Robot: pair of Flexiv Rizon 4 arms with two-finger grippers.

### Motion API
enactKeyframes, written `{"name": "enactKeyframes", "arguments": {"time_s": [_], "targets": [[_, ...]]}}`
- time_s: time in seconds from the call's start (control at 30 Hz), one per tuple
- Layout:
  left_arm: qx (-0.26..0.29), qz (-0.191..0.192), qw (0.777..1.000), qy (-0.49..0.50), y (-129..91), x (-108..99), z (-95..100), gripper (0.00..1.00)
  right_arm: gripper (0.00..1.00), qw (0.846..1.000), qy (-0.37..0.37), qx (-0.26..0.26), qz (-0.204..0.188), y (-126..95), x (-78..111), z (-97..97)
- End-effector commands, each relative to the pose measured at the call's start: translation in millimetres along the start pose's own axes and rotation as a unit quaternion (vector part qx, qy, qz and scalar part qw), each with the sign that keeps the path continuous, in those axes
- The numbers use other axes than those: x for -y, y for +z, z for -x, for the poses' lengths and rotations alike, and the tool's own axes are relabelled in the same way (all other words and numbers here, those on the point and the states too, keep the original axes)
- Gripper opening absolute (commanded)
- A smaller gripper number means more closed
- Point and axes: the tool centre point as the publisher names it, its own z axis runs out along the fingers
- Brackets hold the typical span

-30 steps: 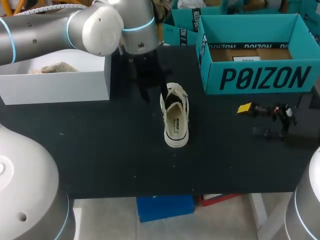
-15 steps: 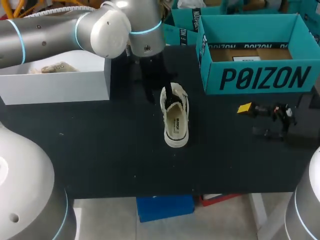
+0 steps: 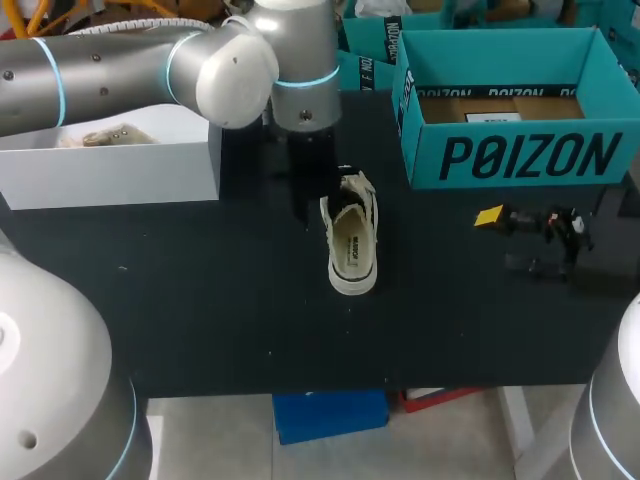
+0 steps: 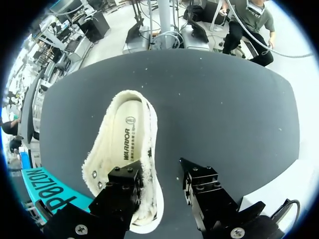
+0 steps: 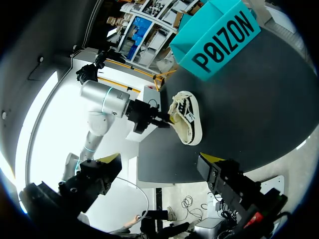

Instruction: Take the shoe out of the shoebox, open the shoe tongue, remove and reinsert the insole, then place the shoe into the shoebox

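Note:
A cream low-top shoe (image 3: 352, 245) lies on the black table, heel toward the front edge, its insole (image 4: 127, 142) showing. My left gripper (image 3: 322, 198) hangs over the laced toe end. In the left wrist view the left gripper (image 4: 160, 174) is open: one finger (image 4: 122, 186) stands over the eyelets inside the shoe's (image 4: 107, 149) edge, the other (image 4: 199, 181) over bare table beside it, with a gap to the shoe. My right gripper (image 3: 502, 240) rests open near the right edge, away from the shoe (image 5: 185, 119). The teal shoebox (image 3: 520, 155) stands open at the back right.
A white open box (image 3: 110, 170) stands at the back left beside my left arm. A second teal box (image 3: 362, 50) sits behind the shoebox. Bare black tabletop (image 3: 220, 320) lies in front of and left of the shoe.
My left arm has come down a little, its gripper staying over the shoe's laced end. Its fingers have drawn somewhat closer together. Shoe and right arm are unmoved.

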Motion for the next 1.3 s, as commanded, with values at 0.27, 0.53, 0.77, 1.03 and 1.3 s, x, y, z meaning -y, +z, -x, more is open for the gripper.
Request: {"name": "enactKeyframes", "arguments": {"time_s": [0.27, 0.53, 0.77, 1.03, 1.3], "targets": [[-0.004, 0.021, 1.000, -0.002, 13.9, -7.0, 10.5, 0.42, 1.00, 1.000, 0.000, 0.000, 0.000, 0.1, -0.1, -0.3], [-0.003, 0.025, 1.000, -0.010, 26.9, -13.9, 8.2, 0.40, 1.00, 1.000, 0.000, 0.000, 0.000, 0.1, -0.1, -0.3], [0.002, 0.024, 1.000, -0.015, 32.8, -17.2, 9.2, 0.39, 1.00, 1.000, 0.000, 0.000, 0.000, 0.1, -0.1, -0.3], [0.001, 0.032, 0.999, -0.013, 36.7, -23.6, 10.6, 0.31, 1.00, 1.000, 0.000, 0.000, 0.000, 0.1, -0.1, -0.3], [0.000, 0.027, 1.000, -0.014, 42.2, -24.4, 13.8, 0.34, 1.00, 1.000, 0.000, 0.000, 0.000, 0.1, -0.1, -0.3]]}}
